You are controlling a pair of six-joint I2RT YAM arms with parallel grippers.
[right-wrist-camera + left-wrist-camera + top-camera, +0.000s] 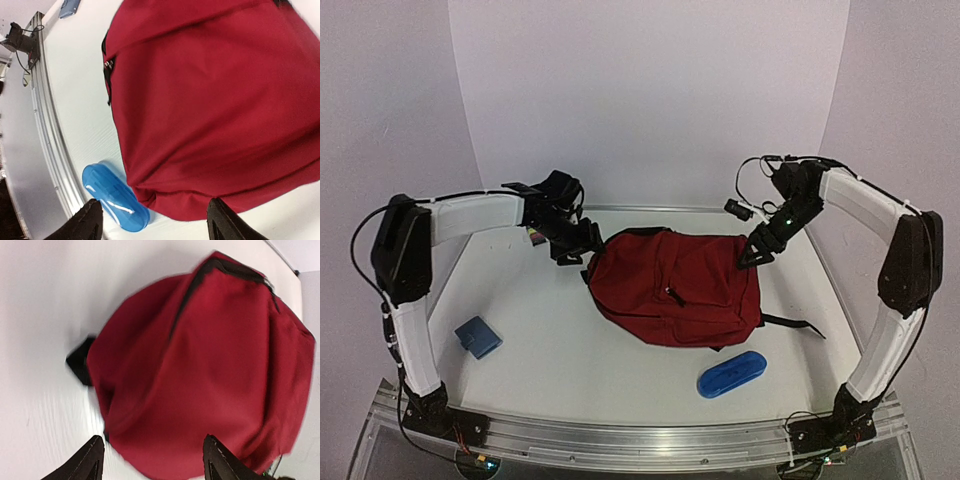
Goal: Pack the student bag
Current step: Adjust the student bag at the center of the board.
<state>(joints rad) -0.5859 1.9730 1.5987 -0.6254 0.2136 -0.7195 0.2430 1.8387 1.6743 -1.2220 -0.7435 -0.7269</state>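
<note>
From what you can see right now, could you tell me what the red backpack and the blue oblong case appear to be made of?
The red backpack looks like soft woven fabric with a matte finish: it sags, folds and creases, and shows no shine. The blue oblong case looks like hard, glossy plastic, perhaps slightly translucent: bright highlights run along its smooth, rounded shell.

A dark red backpack (675, 288) lies flat on the white table (570, 375). The left gripper (578, 245) hangs at its far left corner, the right gripper (757, 253) at its far right. A blue oblong case (732, 373) lies just beside its near edge, and a small blue block (478, 336) sits well apart to the left.
</note>
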